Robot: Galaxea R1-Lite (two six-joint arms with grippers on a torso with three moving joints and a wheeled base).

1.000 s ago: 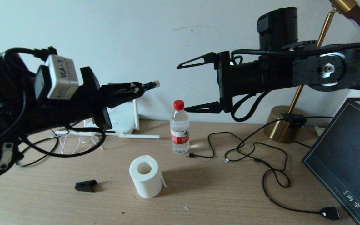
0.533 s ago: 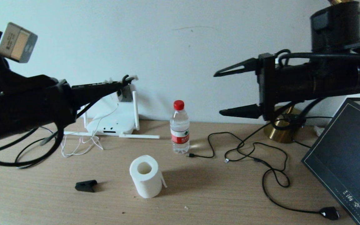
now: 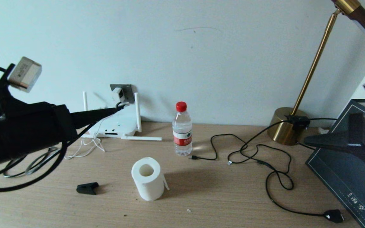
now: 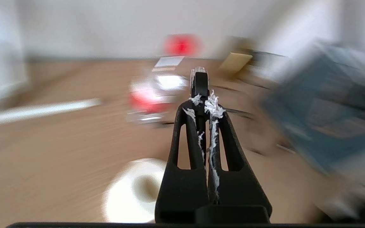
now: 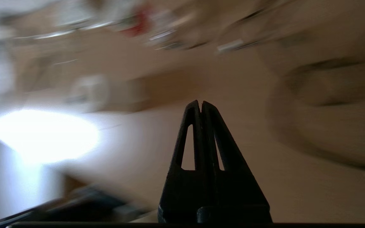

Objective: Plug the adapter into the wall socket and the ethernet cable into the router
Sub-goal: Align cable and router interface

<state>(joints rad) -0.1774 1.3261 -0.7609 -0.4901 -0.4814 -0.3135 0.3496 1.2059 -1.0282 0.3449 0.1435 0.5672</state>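
**Cluttered desk, both end effectors closed**

The left end effector [image 3: 114, 109] reaches level from the left edge toward the wall, its fingers closed on the ethernet cable [image 4: 199, 83], whose clear connector pokes out past the tips. Its tip sits just in front of the router [image 3: 119, 125] and below the socket [image 3: 124, 92], where the adapter [image 3: 118, 94] is seated, its thin white cord trailing down onto the desk [image 3: 201, 202]. Four router antennas show: two upright, two lying flat along the desk.

The right end effector [image 5: 200, 106] is closed on nothing, low at the right edge over a dark gift bag [image 3: 344, 177].

Between the arms stand one bottle [image 3: 182, 129] with a red cap, one paper roll [image 3: 147, 178] nearer the front, and one small black clip [image 3: 87, 188] to the roll's left. Black cables [image 3: 265, 161] loop across the right half, ending near the bottle and at the front right corner. A brass lamp [image 3: 285, 128] stands at the back right against the wall. Bare desk lies along the front edge and between the roll and the cables.
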